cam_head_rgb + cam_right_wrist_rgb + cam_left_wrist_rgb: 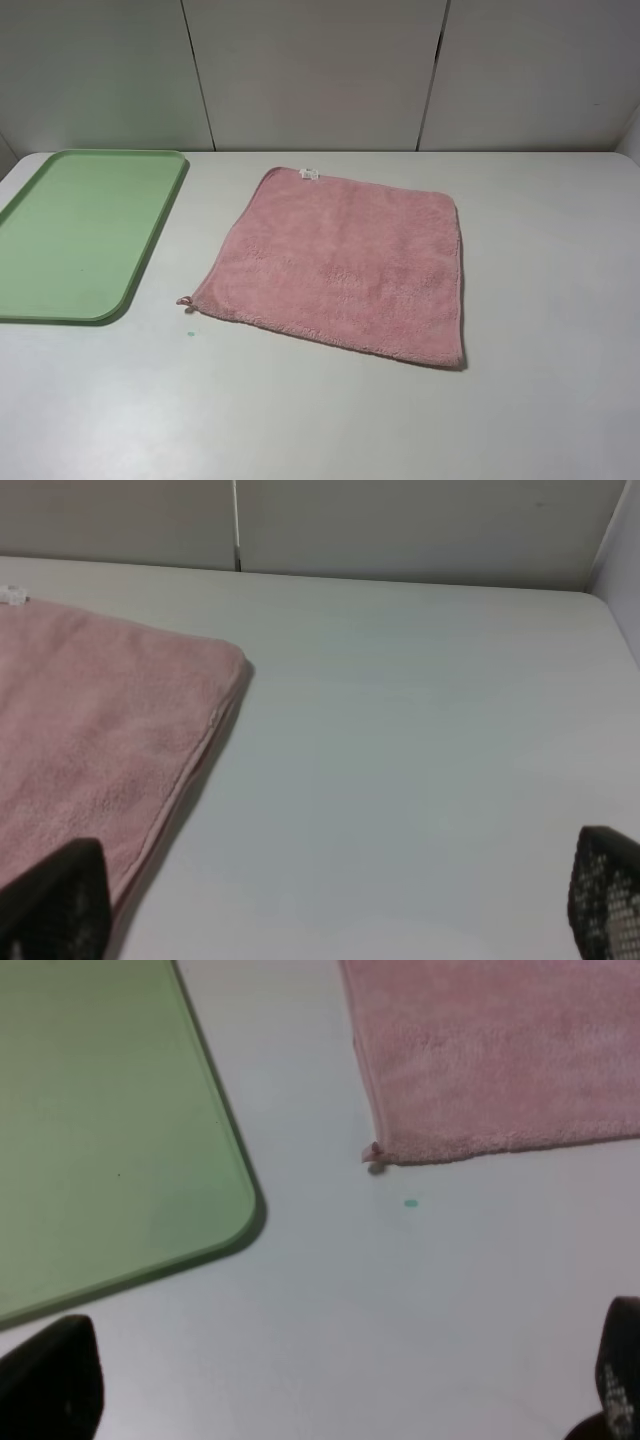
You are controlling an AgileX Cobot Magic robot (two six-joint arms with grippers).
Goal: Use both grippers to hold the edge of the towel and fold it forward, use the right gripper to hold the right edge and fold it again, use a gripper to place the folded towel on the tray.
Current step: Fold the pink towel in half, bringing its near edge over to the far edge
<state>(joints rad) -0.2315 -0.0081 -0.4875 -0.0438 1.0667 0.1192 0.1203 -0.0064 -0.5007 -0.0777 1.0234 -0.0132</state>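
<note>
A pink towel (345, 262) lies flat and unfolded on the white table, with a small white label at its far edge. It also shows in the left wrist view (500, 1050) and in the right wrist view (90, 730). A green tray (75, 230) lies empty at the left, also in the left wrist view (100, 1110). Neither gripper shows in the high view. My left gripper (330, 1385) is open, held above bare table near the towel's near left corner. My right gripper (330, 905) is open beside the towel's right edge.
A small green speck (190, 333) lies on the table (560, 300) near the towel's near left corner. A pale panelled wall (320, 70) stands behind the table's far edge.
</note>
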